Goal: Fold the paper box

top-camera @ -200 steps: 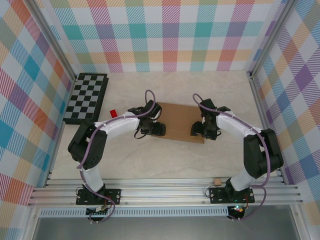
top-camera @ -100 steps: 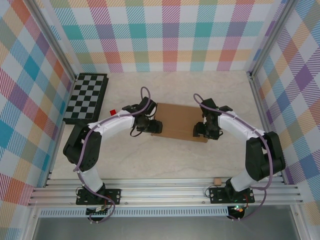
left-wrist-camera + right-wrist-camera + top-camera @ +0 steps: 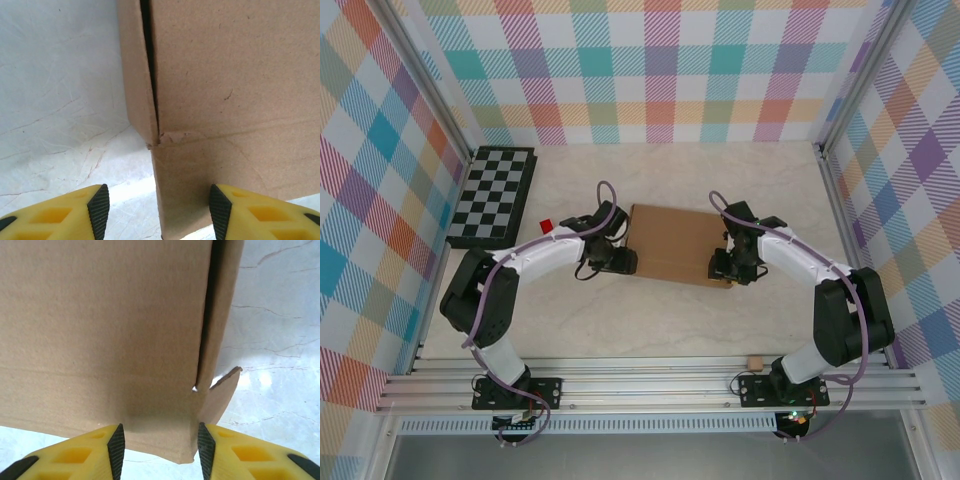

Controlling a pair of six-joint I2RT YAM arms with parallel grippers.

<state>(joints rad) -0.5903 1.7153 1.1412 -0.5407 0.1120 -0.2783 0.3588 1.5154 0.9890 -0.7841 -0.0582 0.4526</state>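
The box [image 3: 675, 244] lies flat, centre stage: plain brown cardboard, a shallow rectangle turned slightly askew. Up close on the left end [image 3: 225, 90], a narrow side strip is folded against the main panel, dark slit between. At the right end [image 3: 100, 325], same story, one small corner poking out.

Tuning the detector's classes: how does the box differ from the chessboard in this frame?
Colour: the box is plain brown; the chessboard is black-and-grey checked. Place: the box lies in the middle; the chessboard sits at the far left. Contact: the left gripper and right gripper are at the box's near corners; the chessboard stands alone. Both are rectangular and similar in size.
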